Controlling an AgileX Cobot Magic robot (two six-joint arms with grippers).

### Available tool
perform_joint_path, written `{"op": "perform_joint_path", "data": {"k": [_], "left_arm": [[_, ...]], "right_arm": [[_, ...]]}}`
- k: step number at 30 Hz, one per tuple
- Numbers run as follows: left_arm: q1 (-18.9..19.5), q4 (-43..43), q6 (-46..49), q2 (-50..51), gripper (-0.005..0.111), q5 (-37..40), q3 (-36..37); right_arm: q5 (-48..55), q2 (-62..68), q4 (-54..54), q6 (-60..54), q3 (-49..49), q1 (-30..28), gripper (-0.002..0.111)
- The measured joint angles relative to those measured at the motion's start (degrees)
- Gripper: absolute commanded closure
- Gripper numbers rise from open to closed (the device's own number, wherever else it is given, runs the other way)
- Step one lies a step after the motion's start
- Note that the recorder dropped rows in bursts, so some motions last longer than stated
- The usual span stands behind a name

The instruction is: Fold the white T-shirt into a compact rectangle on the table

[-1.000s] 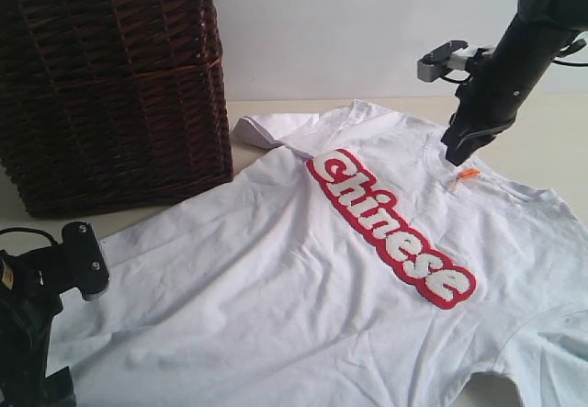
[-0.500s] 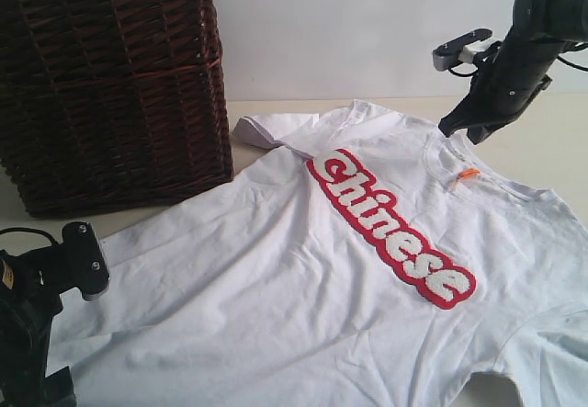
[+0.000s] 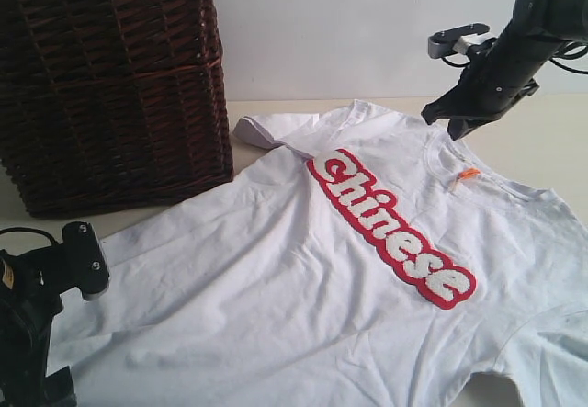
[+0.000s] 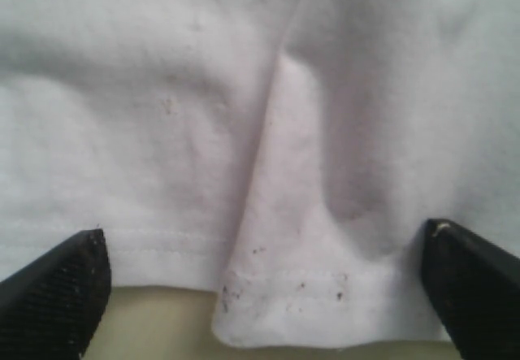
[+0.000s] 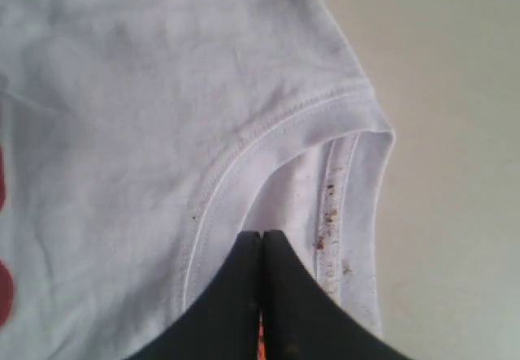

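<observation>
The white T-shirt [image 3: 294,278] lies spread face up on the table [image 3: 556,141], its red "Chinese" lettering [image 3: 390,228] running diagonally. An orange tag [image 3: 468,175] sits at the collar [image 5: 280,128]. My right gripper [image 3: 452,126] hangs in the air above the collar. It [image 5: 262,236] is shut with nothing in it. My left gripper [image 4: 264,283] is open, one fingertip [image 4: 69,283] on each side of a wrinkled stretch of the shirt's hem [image 4: 301,295] at the table's near left. It does not pinch the cloth.
A tall dark brown wicker basket [image 3: 110,85] stands at the back left, close to the shirt's folded-under sleeve [image 3: 266,130]. Part of my left arm [image 3: 81,260] shows at the near left edge. A pale wall runs behind the table.
My right gripper has shut and lifted up off the collar, swinging slightly left. The shirt and the left arm have not moved.
</observation>
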Motion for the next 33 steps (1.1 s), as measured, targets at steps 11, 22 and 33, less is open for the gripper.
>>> {"op": "perform_joint_path", "data": {"k": [11, 22, 33], "left_arm": [[0.2, 2.9, -1.4, 0.6, 0.002, 4.8, -2.8], [0.3, 4.0, 0.4, -0.7, 0.002, 8.8, -6.9], [0.3, -2.1, 4.5, -0.7, 0.002, 7.1, -6.9]], "right_arm": [[0.2, 0.0, 0.5, -5.1, 0.0, 0.0, 0.108], [0.2, 0.0, 0.7, -5.9, 0.0, 0.0, 0.108], [3.0, 0.1, 0.7, -6.0, 0.0, 0.0, 0.108]]}}
